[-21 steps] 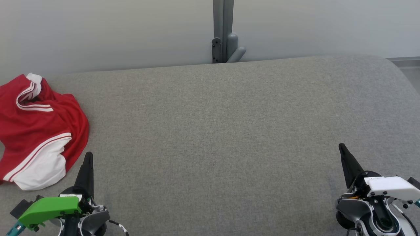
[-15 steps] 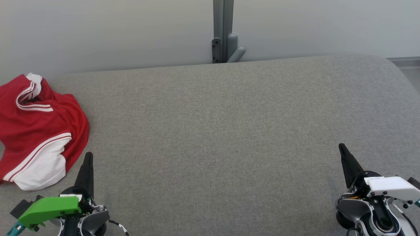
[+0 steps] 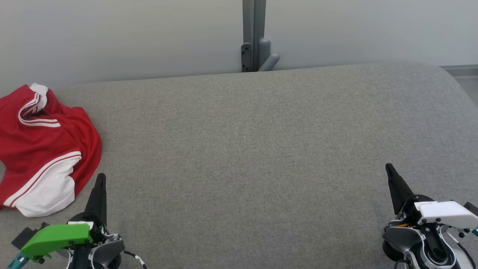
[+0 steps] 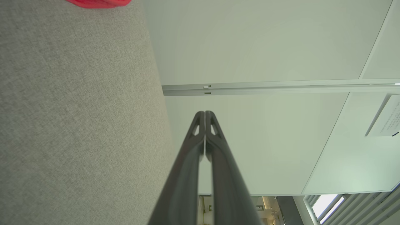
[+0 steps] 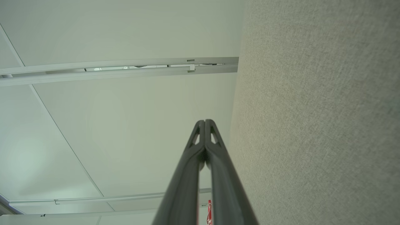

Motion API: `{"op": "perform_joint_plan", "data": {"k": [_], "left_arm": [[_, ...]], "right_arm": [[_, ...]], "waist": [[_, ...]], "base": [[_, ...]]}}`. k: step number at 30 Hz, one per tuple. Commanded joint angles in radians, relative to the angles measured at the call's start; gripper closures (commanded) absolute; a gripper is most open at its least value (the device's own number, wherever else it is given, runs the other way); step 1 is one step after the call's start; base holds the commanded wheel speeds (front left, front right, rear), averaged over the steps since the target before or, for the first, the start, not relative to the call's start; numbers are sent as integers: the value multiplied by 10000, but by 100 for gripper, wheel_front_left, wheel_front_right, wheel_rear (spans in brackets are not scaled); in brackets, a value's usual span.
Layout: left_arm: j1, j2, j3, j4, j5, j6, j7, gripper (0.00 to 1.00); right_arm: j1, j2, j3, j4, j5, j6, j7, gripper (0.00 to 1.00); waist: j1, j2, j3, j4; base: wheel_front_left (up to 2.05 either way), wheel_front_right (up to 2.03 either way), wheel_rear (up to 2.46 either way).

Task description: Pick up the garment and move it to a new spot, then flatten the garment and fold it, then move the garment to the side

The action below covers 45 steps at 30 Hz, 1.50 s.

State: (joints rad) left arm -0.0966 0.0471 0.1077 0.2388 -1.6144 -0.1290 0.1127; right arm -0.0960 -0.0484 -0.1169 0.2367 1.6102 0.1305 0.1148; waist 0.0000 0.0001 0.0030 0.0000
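The red garment is lying crumpled at the left of the gray cushion. The left gripper and right gripper are resting nearer, fingers pressed together, empty.

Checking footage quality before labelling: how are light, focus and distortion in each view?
Head view: soft even light, sharp; the garment barely shadows the grey surface. Left wrist view: window blown out at lower right. Right wrist view: wall seams bowed by the wide lens.

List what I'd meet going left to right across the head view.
From the left: red and white garment → left gripper, shut → grey post at the wall → right gripper, shut.
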Motion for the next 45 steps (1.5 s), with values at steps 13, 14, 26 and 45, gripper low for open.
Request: {"op": "perform_joint_plan", "data": {"k": [13, 14, 26, 45], "left_arm": [[-148, 74, 25, -16, 15, -43, -7, 100], [-148, 74, 25, -16, 15, -43, -7, 100], [361, -70, -351, 233, 151, 4, -262, 0], [497, -39, -1022, -555, 2556, 205, -1132, 0]], "right_arm": [[-85, -44, -19, -29, 68, 5, 66, 100], [-85, -44, -19, -29, 68, 5, 66, 100], [391, 94, 180, 272, -122, -2, -280, 0], [797, 58, 313, -460, -2177, 0, -1151, 0]], "waist": [[0, -1, 0, 0], [0, -1, 0, 0], [0, -1, -24, 0], [0, -1, -109, 3]], "base": [[0, 0, 0], [0, 0, 0], [0, 0, 0], [0, 0, 0]]}}
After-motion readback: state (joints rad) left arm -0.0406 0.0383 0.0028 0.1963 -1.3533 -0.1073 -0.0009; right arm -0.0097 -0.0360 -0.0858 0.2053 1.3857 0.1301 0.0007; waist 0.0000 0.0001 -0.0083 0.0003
